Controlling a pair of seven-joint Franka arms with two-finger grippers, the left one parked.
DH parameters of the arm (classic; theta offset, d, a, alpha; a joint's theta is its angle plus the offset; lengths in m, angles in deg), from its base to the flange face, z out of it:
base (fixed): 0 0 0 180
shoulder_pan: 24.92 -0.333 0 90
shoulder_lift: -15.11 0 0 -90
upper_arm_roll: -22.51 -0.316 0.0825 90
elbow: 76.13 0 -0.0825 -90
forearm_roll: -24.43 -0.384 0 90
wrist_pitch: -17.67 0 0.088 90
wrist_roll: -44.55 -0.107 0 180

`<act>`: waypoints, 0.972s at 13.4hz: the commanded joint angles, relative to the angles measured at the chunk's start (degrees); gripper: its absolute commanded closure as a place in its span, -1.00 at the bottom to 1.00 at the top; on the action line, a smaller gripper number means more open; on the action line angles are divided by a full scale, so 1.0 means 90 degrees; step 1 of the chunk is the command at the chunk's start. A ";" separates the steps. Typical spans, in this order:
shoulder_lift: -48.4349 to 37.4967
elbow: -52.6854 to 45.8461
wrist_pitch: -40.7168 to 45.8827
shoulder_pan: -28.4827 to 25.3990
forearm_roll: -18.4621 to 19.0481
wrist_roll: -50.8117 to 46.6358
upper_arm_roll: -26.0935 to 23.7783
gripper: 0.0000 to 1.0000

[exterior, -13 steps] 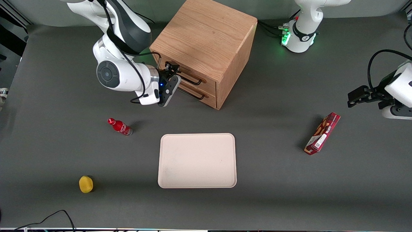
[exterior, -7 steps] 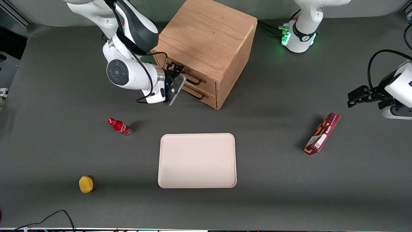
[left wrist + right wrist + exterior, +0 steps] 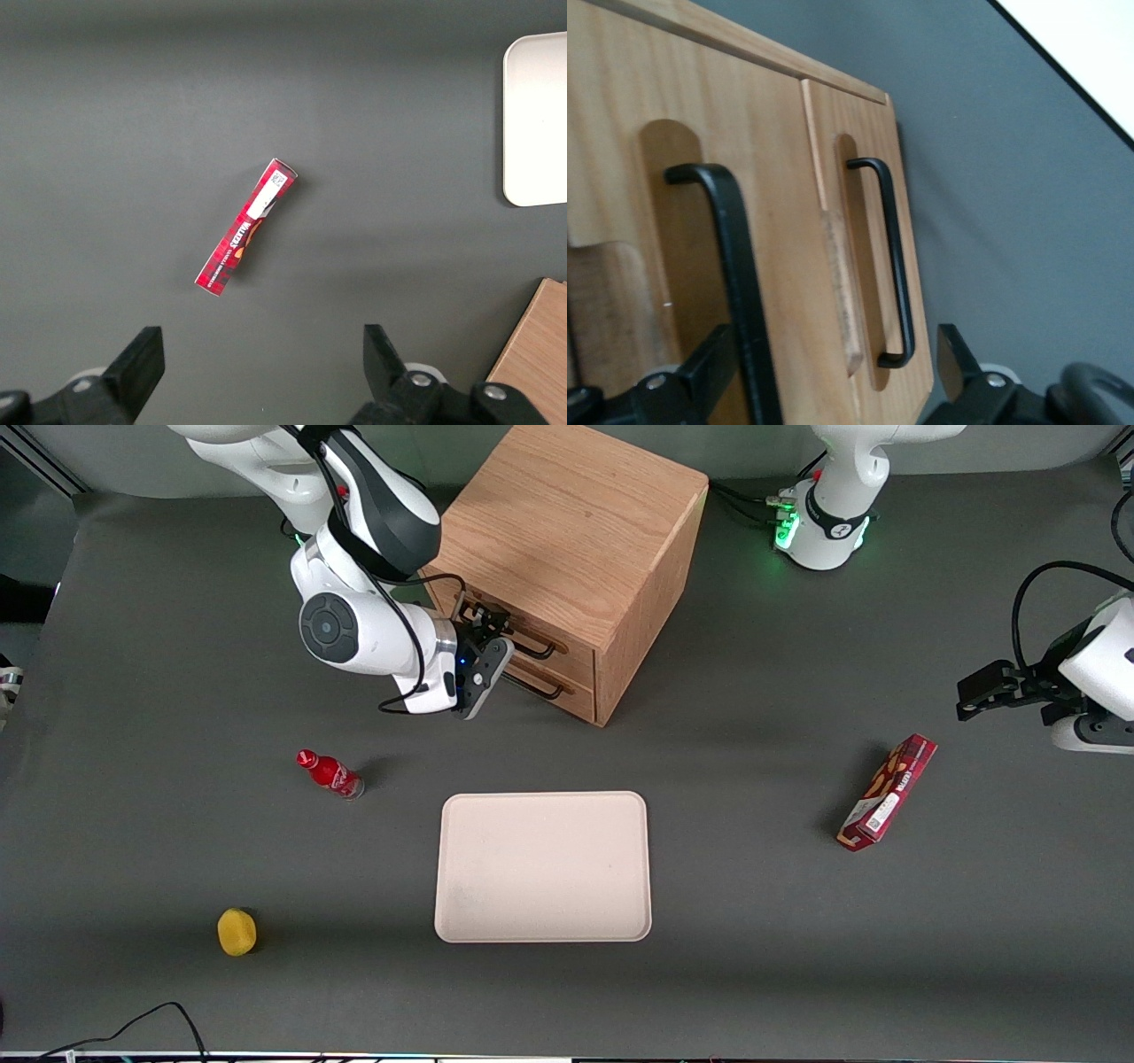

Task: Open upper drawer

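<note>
**Pincer at the upper drawer's handle**

We see a dark grey surface (image 3: 762, 921) carrying a boxy oak cabinet (image 3: 567, 540). Nearer the front camera lies a pale tray (image 3: 543, 866). The upper drawer (image 3: 532, 638) sits flush in the cabinet, above the bottom drawer (image 3: 554, 684). Our pincer (image 3: 483, 633) is spread wide in front of it, its fingers (image 3: 700, 367) astride the black handle (image 3: 735, 266). Toward the parked arm's end lies a red box (image 3: 888, 792); toward the working arm's, a red bottle (image 3: 330, 773) and yellow fruit (image 3: 236, 931).

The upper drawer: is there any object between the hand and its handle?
No. The hand is right in front of the upper drawer, and the wrist view shows the black handle between its open fingers, with nothing between them. The red bottle lies nearer the front camera.
</note>
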 commanded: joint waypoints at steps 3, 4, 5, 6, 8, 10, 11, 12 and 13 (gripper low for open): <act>0.0374 -0.0280 -0.0151 0.0006 0.0448 -0.0068 0.0004 -1.00; 0.0452 -0.0368 -0.0151 0.0016 0.0497 -0.0068 0.0014 -1.00; 0.0549 -0.0475 -0.0151 0.0016 0.0584 -0.0068 0.0043 -1.00; 0.0637 -0.0583 -0.0141 0.0035 0.0663 -0.0058 0.0062 -1.00; 0.0774 -0.0788 -0.0131 0.0055 0.0683 -0.0039 0.0101 -1.00; 0.0959 -0.1041 -0.0083 0.0065 0.0925 -0.0048 0.0179 -1.00; 0.1018 -0.1168 0.0005 0.0074 0.0995 -0.0039 0.0218 -1.00; 0.1106 -0.1334 0.0093 0.0074 0.1005 -0.0029 0.0315 -1.00; 0.1213 -0.1519 0.0219 0.0074 0.1034 0.0000 0.0413 -1.00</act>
